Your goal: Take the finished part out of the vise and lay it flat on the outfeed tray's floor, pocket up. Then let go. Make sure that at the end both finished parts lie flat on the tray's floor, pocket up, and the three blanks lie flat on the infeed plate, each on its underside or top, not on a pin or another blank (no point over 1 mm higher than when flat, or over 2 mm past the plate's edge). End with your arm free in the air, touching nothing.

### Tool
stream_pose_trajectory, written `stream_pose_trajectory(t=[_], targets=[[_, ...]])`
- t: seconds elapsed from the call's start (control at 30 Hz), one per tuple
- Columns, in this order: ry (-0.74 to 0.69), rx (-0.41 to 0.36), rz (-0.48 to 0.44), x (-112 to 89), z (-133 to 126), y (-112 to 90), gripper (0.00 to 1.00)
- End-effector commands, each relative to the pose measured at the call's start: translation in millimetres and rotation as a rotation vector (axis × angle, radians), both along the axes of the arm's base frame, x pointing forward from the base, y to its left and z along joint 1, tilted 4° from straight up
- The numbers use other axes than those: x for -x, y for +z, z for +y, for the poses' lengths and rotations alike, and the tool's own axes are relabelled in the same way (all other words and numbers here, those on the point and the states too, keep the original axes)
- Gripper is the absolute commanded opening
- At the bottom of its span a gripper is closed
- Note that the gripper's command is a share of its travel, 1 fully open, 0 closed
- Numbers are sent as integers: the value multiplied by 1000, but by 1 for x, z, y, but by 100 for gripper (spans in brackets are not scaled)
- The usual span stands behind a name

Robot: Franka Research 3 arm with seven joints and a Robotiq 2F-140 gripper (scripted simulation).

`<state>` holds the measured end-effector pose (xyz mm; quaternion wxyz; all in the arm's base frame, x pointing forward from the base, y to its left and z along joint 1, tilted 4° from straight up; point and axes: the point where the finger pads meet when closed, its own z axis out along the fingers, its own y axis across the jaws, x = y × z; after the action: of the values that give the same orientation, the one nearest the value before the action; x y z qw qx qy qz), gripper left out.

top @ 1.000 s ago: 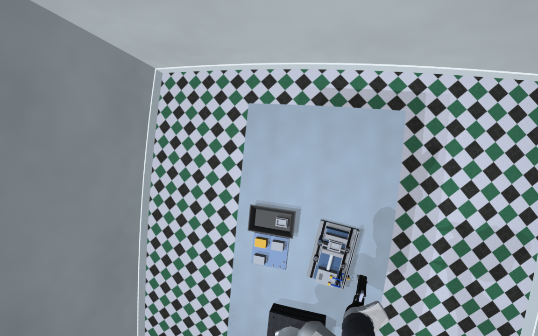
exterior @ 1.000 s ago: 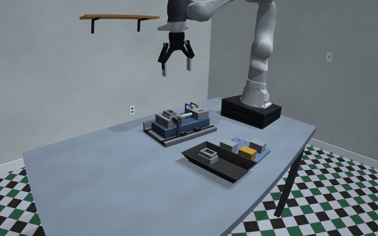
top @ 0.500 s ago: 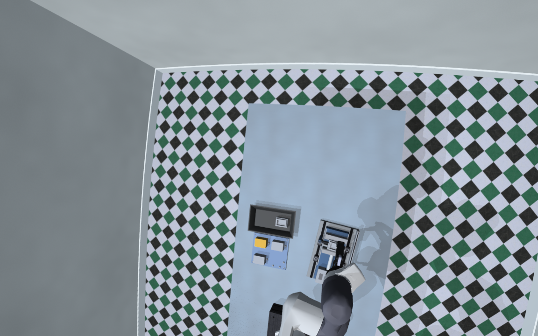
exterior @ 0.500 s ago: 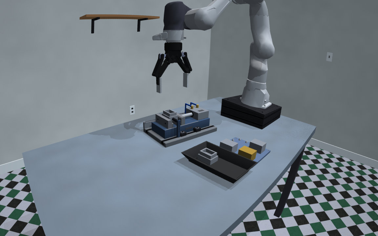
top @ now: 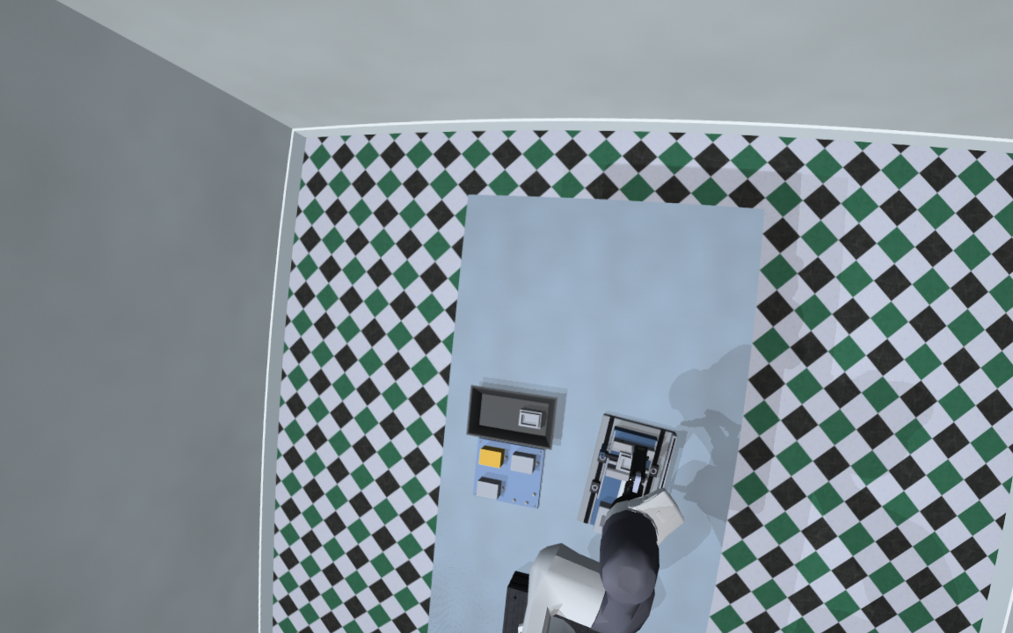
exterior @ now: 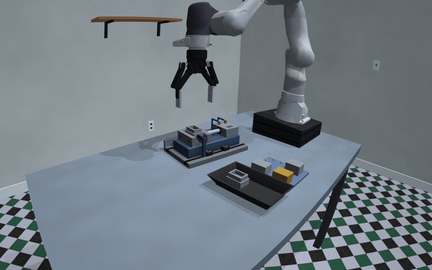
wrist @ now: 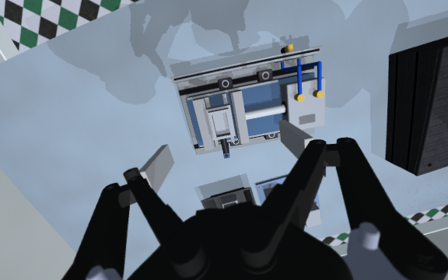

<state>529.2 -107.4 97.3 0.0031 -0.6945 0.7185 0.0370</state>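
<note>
The blue and grey vise [exterior: 206, 144] stands on the table, also in the top view [top: 626, 467] and the wrist view [wrist: 247, 105]. A grey part with a pocket [exterior: 193, 129] sits between its jaws, also in the wrist view [wrist: 221, 122]. My gripper [exterior: 194, 98] hangs open and empty well above the vise; its fingers frame the vise in the wrist view [wrist: 228, 153]. The dark outfeed tray [exterior: 248, 184] lies in front of the vise, also in the top view [top: 512, 414]. A grey pocketed part [exterior: 238, 177] lies on its floor.
A blue plate [exterior: 283, 167] beside the tray carries two grey blocks and a yellow block [exterior: 282, 174]. The arm's black base [exterior: 286, 126] stands behind the vise. A wooden shelf [exterior: 136, 20] hangs on the wall.
</note>
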Motion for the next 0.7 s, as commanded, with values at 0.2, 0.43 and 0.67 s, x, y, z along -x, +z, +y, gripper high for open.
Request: stream_pose_trajectory(t=[0.2, 0.43, 0.67], targets=[[-20, 3, -3, -2, 0, 0, 0], [-20, 3, -3, -2, 0, 0, 0], [-20, 3, -3, -2, 0, 0, 0]])
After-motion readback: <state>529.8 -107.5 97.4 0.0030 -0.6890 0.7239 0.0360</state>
